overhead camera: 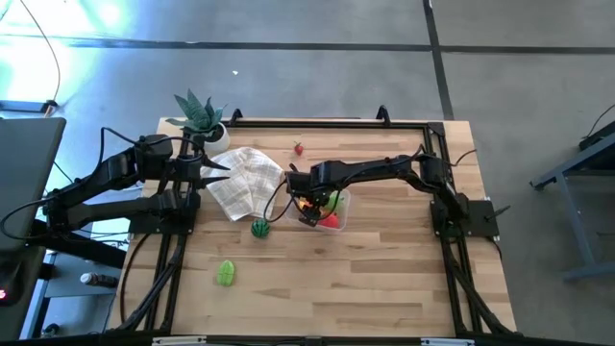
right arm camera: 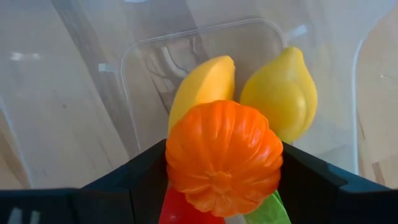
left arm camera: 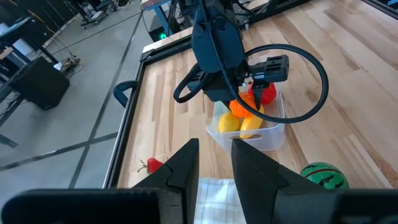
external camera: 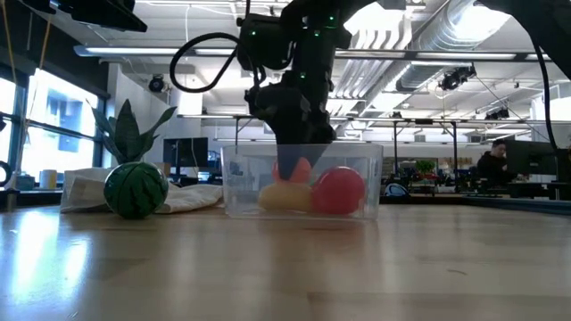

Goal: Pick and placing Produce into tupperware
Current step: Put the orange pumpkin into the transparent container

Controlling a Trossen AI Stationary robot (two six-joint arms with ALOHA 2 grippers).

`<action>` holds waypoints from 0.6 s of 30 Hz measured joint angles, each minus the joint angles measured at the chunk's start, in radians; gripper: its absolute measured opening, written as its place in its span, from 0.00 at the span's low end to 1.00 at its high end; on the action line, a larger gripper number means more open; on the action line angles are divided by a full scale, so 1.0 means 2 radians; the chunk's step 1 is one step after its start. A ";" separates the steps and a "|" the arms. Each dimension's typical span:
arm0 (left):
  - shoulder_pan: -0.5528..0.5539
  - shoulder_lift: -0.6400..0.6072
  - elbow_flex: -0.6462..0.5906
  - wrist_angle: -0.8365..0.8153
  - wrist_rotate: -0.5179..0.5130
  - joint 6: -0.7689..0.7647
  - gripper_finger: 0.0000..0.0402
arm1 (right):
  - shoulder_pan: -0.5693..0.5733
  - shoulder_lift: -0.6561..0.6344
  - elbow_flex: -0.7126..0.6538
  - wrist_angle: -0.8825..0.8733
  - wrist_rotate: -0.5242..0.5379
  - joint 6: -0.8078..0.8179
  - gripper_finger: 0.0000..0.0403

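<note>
The clear tupperware (overhead camera: 338,208) stands mid-table and holds two yellow fruits (right arm camera: 280,93), a red one (external camera: 339,190) and a green one (right arm camera: 264,211). My right gripper (overhead camera: 309,204) reaches down into it, shut on an orange ribbed pumpkin (right arm camera: 224,155). My left gripper (left arm camera: 214,163) waits at the far left above a white cloth (overhead camera: 245,181), its fingers a little apart with nothing between them. A toy watermelon (overhead camera: 259,228), a green fruit (overhead camera: 226,273) and a strawberry (overhead camera: 299,148) lie on the table outside the container. My right gripper pinches the pumpkin's two opposite ribbed sides (right arm camera: 177,158) between its fingers (right arm camera: 140,177). The fingers come from above, pointing steeply down. The pumpkin sits inside the container's walls (external camera: 294,169), above the yellow fruits; whether it rests on them I cannot tell.
A potted plant (overhead camera: 200,115) stands at the far left corner by the cloth. A black frame rail (overhead camera: 327,121) runs along the table's far edge and sides. Bare wood lies near the front edge (overhead camera: 365,288).
</note>
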 joint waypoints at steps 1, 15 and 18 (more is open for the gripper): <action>0.000 0.000 0.000 0.000 0.000 0.000 0.21 | 0.000 0.000 0.000 0.000 -0.002 0.000 0.62; 0.000 0.000 0.000 0.000 0.000 0.000 0.21 | 0.000 0.012 0.000 0.005 -0.019 0.002 0.69; 0.000 0.000 0.000 0.000 0.000 0.000 0.21 | 0.000 0.012 0.000 0.007 -0.019 0.002 0.69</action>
